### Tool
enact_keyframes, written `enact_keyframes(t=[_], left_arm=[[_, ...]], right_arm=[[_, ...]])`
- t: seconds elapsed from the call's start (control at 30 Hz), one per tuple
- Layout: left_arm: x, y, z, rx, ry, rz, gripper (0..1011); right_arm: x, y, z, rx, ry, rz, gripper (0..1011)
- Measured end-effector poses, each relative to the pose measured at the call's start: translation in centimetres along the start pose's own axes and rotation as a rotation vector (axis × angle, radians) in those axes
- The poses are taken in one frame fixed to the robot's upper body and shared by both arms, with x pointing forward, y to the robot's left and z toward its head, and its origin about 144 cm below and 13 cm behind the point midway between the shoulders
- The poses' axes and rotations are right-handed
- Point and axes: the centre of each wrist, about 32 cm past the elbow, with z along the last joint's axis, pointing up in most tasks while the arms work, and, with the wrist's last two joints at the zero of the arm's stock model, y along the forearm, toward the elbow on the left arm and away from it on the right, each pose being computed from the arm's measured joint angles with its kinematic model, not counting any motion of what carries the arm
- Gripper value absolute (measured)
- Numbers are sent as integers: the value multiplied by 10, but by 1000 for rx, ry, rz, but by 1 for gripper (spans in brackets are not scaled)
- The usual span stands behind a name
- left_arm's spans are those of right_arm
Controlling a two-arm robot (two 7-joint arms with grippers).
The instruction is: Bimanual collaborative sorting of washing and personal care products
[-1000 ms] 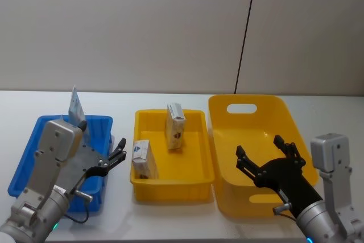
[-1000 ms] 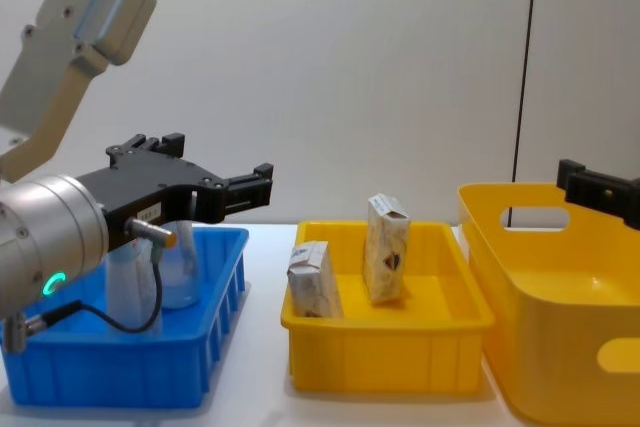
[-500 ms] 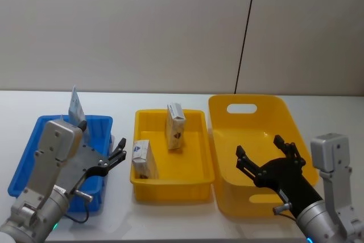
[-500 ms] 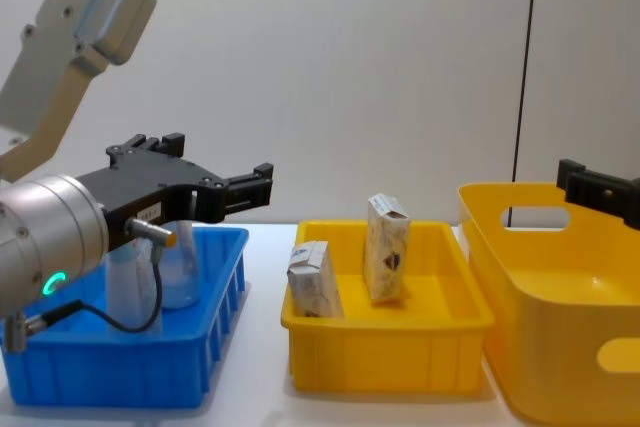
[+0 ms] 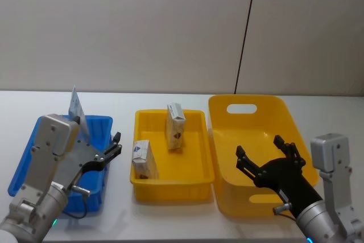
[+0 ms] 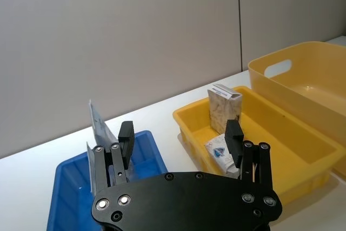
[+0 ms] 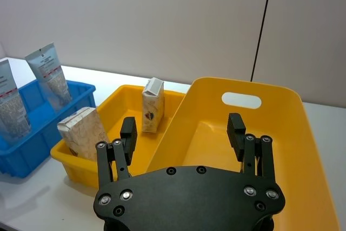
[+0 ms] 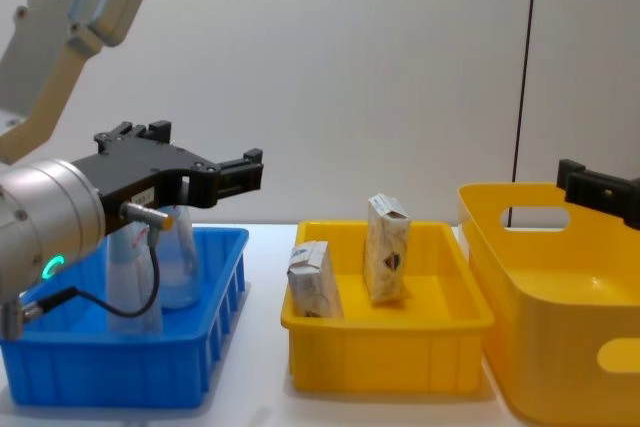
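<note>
Two white tubes (image 8: 180, 259) stand upright in the blue bin (image 8: 120, 379) at the left. Above the bin's inner edge my left gripper (image 5: 112, 147) hovers open and empty, over the tubes (image 6: 100, 125) and apart from them. Two cream cartons stand in the small yellow bin (image 5: 170, 185): one (image 5: 176, 126) at its back, one (image 5: 144, 159) at its front left. My right gripper (image 5: 264, 155) hangs open and empty over the large yellow bin (image 5: 256, 203). The right wrist view shows the tubes (image 7: 50, 74) and both cartons (image 7: 152, 113) (image 7: 81, 131) beyond the right gripper (image 7: 182, 131).
The three bins stand side by side on a white table (image 5: 170, 214) before a grey wall. Bare table lies in front of the bins and behind them. A black cord (image 5: 245, 32) runs down the wall behind the large bin.
My left gripper has risen a little and drawn back toward the blue bin, still open. The right gripper, tubes and cartons have not moved.
</note>
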Motion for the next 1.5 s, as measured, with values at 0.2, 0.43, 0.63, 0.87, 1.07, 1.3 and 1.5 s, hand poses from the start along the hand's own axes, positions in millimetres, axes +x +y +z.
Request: enact_keyframes(t=[0.2,0.43,0.63,0.87,1.07,1.3,1.5], left_arm=[[1,-1,3,15,6,36,1001],[4,-4,4,49,17,78,1001],[9,-10,0,89,29,116,1001],[15,-17,-6,125,41,149,1001],[19,-21,-11,153,52,182,1001],[24,-24,-16,179,59,215,1001],[28,-27,-22,197,70,221,1001]], right_arm=[[0,0,0,0,0,0,1002],[0,0,0,0,0,0,1002],[0,0,0,0,0,0,1002],[0,0,0,0,0,0,1002],[0,0,0,0,0,0,1002],[0,0,0,0,0,0,1002],[0,0,0,0,0,0,1002]])
